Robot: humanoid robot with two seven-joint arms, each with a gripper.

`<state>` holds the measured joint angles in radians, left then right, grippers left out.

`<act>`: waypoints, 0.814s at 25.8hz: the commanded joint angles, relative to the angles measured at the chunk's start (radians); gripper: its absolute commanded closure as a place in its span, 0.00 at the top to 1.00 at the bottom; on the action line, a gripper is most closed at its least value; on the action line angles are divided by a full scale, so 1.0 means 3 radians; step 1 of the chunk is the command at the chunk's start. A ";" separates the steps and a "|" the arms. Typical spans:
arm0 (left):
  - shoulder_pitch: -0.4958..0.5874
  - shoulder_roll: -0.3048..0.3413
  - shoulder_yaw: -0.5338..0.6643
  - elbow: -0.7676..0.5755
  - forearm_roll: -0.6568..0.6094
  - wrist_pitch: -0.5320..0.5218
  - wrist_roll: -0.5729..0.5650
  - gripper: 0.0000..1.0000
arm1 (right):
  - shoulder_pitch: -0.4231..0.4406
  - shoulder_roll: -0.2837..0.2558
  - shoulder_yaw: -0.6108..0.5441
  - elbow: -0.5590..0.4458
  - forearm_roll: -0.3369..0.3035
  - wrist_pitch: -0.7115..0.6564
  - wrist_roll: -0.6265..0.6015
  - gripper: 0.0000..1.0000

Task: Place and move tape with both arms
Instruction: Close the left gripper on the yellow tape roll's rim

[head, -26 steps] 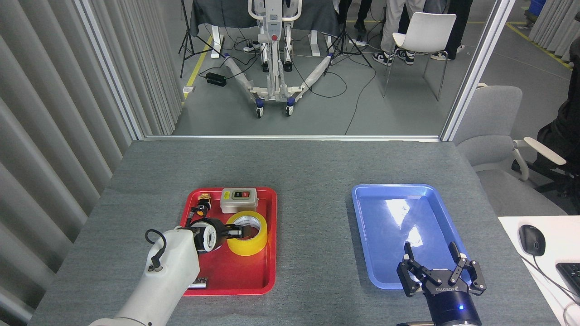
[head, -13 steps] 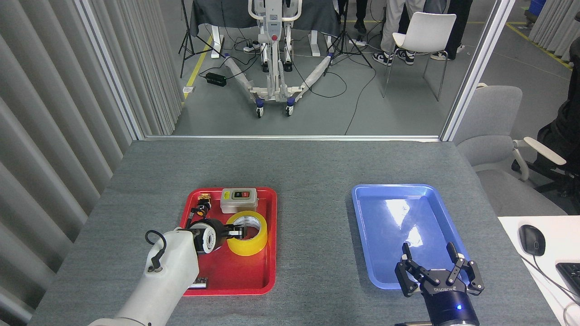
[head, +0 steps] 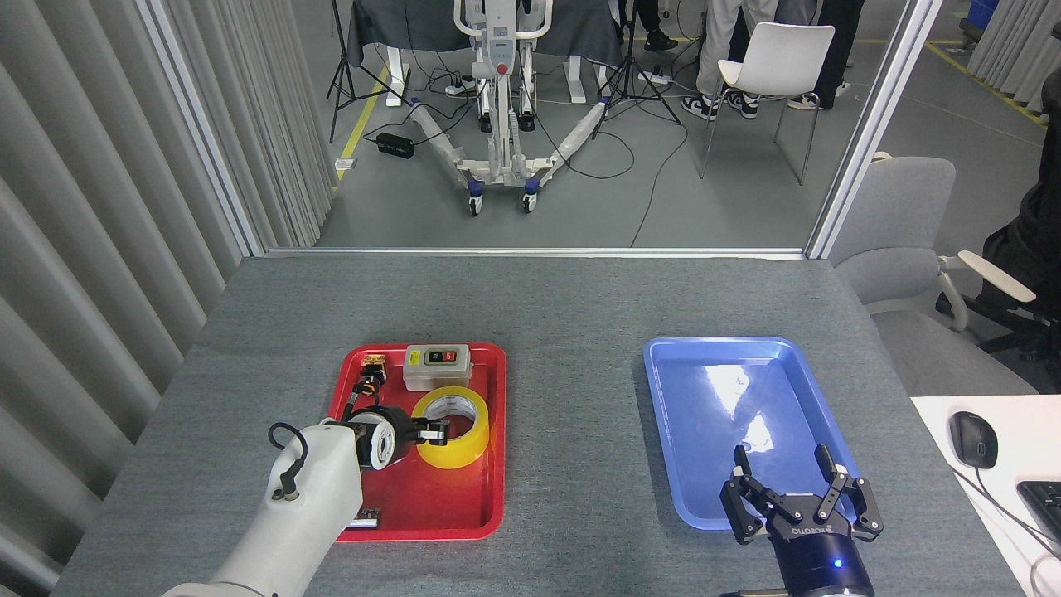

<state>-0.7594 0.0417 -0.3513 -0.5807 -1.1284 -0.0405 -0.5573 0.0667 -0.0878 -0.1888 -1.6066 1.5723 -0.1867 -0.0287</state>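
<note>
Tape (head: 452, 426) lies flat in red tray (head: 489, 497). Left gripper (head: 431, 430) at its rim, one finger in the core; closure cannot be told. Right gripper (head: 797, 489) spread wide, empty, over blue tray (head: 663, 390). Step: grasping. Next: firm grip, lift clear.

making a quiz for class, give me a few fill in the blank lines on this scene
1. The tape lies in the ____ tray.
2. The right gripper hovers, fingers spread, at the near end of the ____ tray.
3. The grey switch box sits just ____ the tape.

Missing words: red; blue; behind
</note>
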 commanded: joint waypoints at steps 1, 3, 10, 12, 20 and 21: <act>0.0000 -0.0001 -0.0005 0.0008 -0.0007 -0.0013 -0.0014 0.53 | 0.0003 0.0001 0.0006 0.0012 0.0000 -0.0001 -0.0012 1.00; 0.0000 -0.0001 -0.0005 0.0008 -0.0007 -0.0013 -0.0009 0.49 | 0.0008 0.0017 0.0011 0.0017 0.0000 -0.0001 -0.0012 1.00; 0.0000 -0.0006 -0.0010 0.0008 -0.0007 -0.0018 -0.0009 0.30 | 0.0008 0.0022 0.0021 0.0017 0.0005 -0.0001 -0.0012 1.00; 0.0000 -0.0006 -0.0010 0.0008 -0.0007 -0.0018 -0.0009 0.26 | 0.0008 0.0022 0.0026 0.0017 0.0005 -0.0001 -0.0012 1.00; 0.0000 -0.0006 -0.0005 -0.0012 -0.0007 -0.0018 -0.0014 0.07 | 0.0008 0.0022 0.0031 0.0022 0.0005 -0.0001 -0.0012 1.00; 0.0000 -0.0006 -0.0005 -0.0028 -0.0002 -0.0018 -0.0014 0.02 | 0.0008 0.0022 0.0031 0.0022 0.0005 -0.0001 -0.0007 1.00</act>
<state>-0.7593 0.0399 -0.3539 -0.5818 -1.1305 -0.0466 -0.5612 0.0696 -0.0813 -0.1802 -1.6000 1.5739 -0.1875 -0.0343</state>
